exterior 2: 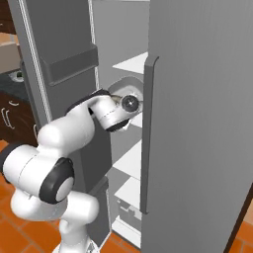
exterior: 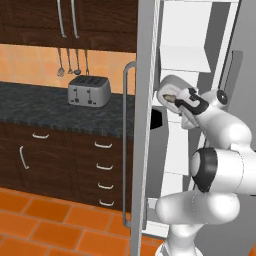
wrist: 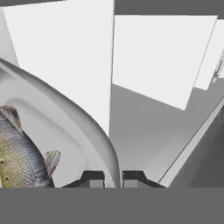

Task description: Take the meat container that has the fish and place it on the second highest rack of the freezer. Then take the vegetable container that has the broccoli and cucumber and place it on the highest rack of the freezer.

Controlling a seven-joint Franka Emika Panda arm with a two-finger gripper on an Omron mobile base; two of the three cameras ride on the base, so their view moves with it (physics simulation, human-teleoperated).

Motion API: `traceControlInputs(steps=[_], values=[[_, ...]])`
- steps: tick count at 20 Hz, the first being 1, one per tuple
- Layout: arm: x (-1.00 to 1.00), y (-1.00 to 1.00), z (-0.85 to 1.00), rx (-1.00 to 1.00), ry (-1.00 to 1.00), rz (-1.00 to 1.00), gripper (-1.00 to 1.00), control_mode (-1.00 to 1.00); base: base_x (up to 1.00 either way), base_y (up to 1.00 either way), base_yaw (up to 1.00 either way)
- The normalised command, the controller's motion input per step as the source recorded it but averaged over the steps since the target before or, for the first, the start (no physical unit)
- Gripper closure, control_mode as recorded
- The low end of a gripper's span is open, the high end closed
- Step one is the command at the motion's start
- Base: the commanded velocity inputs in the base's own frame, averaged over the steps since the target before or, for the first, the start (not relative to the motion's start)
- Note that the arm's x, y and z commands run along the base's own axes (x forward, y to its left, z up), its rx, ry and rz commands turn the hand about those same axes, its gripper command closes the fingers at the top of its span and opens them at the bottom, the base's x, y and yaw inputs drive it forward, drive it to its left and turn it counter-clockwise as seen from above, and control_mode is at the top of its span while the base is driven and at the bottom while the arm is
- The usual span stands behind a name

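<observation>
My gripper (wrist: 112, 178) is clamped on the meat container (wrist: 74, 127) rim; stiff, light I'd judge (fish (wrist: 19, 159) loose beside my fingertips, could slide).

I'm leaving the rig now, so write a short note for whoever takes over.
Claw: shut on the rim of the meat container.
Meat container: held up inside the open freezer, with the fish inside it.
Done: the container is picked up and carried into the freezer.
Left: set it on the second highest rack, then move the vegetable container to the highest rack.
</observation>
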Motion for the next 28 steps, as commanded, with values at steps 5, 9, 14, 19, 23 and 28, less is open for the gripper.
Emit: traceControlInputs(steps=[5, 9, 14, 19, 23, 28], values=[[-0.02, 0.00, 0.00, -0.20, 0.00, -0.09, 1.00, -1.00, 0.00, 0.00, 0.00], [0.00, -0.23, 0.06, -0.04, 0.05, -0.02, 1.00, -1.00, 0.00, 0.00, 0.00], [0.00, -0.21, 0.07, -0.01, 0.10, 0.03, 1.00, -1.00, 0.00, 0.00, 0.00], [-0.08, -0.11, 0.00, -0.14, 0.02, 0.00, 1.00, -1.00, 0.00, 0.00, 0.00], [-0.03, -0.02, 0.00, -0.21, 0.00, 0.00, 1.00, -1.00, 0.00, 0.00, 0.00], [0.00, -0.28, 0.01, -0.08, 0.01, 0.03, 1.00, -1.00, 0.00, 0.00, 0.00]])
